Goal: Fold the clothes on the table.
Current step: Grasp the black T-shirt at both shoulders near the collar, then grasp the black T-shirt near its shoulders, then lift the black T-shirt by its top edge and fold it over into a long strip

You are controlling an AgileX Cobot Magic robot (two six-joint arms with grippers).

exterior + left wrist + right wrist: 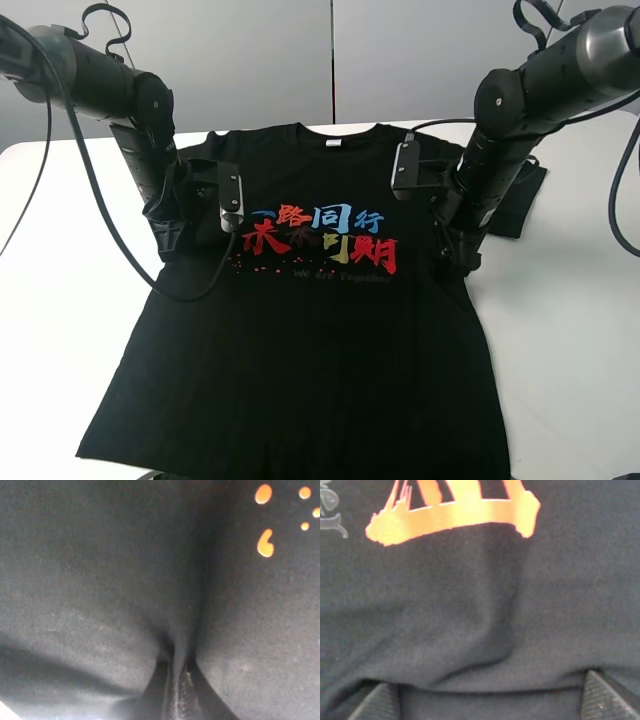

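The black T-shirt lies spread front-up on the white table, with its red, blue and yellow characters across the chest and the white neck label at the far collar. My left gripper is down at the shirt's left chest edge. In the left wrist view it is shut on a pinched fold of black cloth. My right gripper is down at the right chest edge. In the right wrist view it is open, its fingertips wide apart with cloth between them.
The shirt's right sleeve sticks out behind the right arm. The left sleeve is hidden by the left arm. Black cables hang from both arms. Bare white table lies on both sides of the shirt. The hem reaches the table's near edge.
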